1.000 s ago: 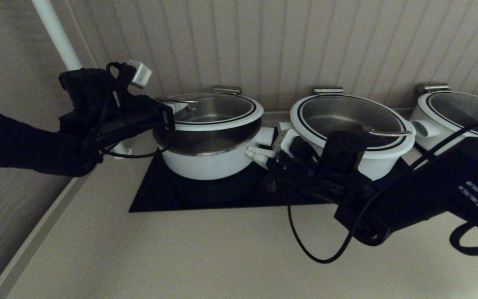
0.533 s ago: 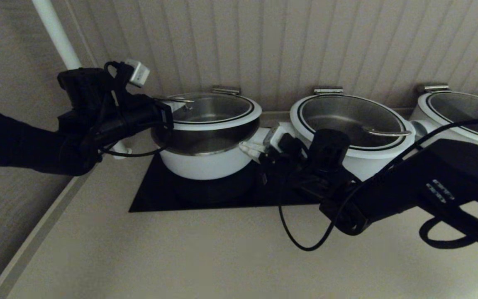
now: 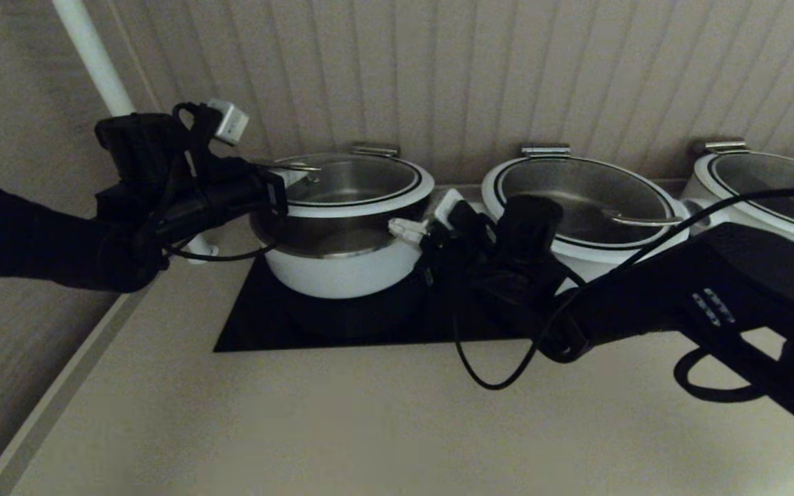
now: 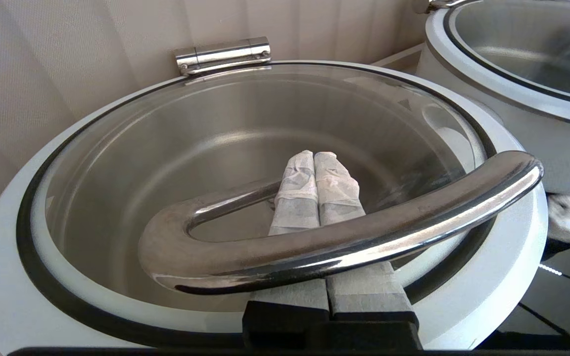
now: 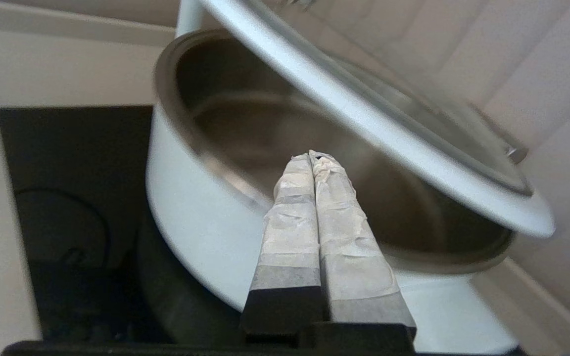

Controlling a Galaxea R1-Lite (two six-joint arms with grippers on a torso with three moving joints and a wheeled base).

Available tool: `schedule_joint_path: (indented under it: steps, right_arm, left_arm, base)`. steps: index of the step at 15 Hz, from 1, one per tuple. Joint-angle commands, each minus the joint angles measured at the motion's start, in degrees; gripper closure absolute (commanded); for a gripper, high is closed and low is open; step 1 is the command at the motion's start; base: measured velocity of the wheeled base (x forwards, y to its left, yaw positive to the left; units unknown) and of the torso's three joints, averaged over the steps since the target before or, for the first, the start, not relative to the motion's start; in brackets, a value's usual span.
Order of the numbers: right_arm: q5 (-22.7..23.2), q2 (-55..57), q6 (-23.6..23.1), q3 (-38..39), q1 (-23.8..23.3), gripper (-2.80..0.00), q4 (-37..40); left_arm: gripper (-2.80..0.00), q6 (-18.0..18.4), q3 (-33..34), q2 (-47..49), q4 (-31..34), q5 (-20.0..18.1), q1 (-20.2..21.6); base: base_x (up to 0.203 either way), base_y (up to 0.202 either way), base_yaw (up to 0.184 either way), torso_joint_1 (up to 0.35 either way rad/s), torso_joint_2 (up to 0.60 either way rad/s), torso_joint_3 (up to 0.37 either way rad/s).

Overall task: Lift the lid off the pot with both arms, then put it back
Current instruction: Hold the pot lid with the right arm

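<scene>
The pot (image 3: 342,270) stands on the left of a black cooktop. The lid (image 3: 359,180) hangs a little above it, tilted, with a gap showing the steel inside. My left gripper (image 3: 295,173) is shut. Its taped fingers (image 4: 337,185) pass under the steel loop handle (image 4: 354,237), which rests across them; the lid's white rim (image 4: 13,262) runs round it. My right gripper (image 3: 400,228) is shut and empty at the pot's right side. In the right wrist view its tips (image 5: 314,157) sit at the pot's rim (image 5: 191,207), below the raised lid (image 5: 364,123).
Two wider white pots with glass lids stand to the right, one in the middle (image 3: 579,200) and one at the far right (image 3: 762,179). The black cooktop (image 3: 266,324) lies on a beige counter. A ribbed wall is close behind, and a white pipe (image 3: 94,55) stands at the far left.
My right gripper has moved left, from beside the pot's stub handle to the gap under the lid's right edge. The left gripper and the lid have hardly moved.
</scene>
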Motion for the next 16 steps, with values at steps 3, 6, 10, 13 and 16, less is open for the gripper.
schedule_joint_path:
  steps: [3,6,10,13,16]
  right_arm:
    - [0.18,1.62,-0.19,-4.41,0.06,0.0,1.83]
    - [0.18,2.63,-0.16,-6.89,0.06,0.0,3.55]
    - [0.18,4.89,-0.16,-10.96,0.06,0.0,5.43]
    - [0.17,6.27,-0.16,-15.77,-0.09,0.0,8.03]
    - [-0.21,7.95,-0.16,-21.26,-0.33,0.0,10.74]
  left_arm:
    - [0.0,0.01,0.01,-0.54,-0.32,-0.22,0.01]
    - [0.0,0.01,0.01,-0.8,-0.32,-0.22,-0.17]
    - [0.0,0.01,0.01,-1.24,-0.32,-0.22,-0.17]
    - [0.0,0.01,0.59,-1.73,-0.32,-0.22,-0.1]
    - [0.0,0.01,1.24,-1.94,-0.32,-0.22,-0.12]
  base:
    - [0.0,0.0,0.0,0.0,0.0,0.0]
    - [0.0,0.0,0.0,0.0,0.0,0.0]
    - [0.0,0.0,0.0,0.0,0.0,0.0]
    - [0.0,0.0,0.0,0.0,0.0,0.0]
    - [0.0,0.0,0.0,0.0,0.0,0.0]
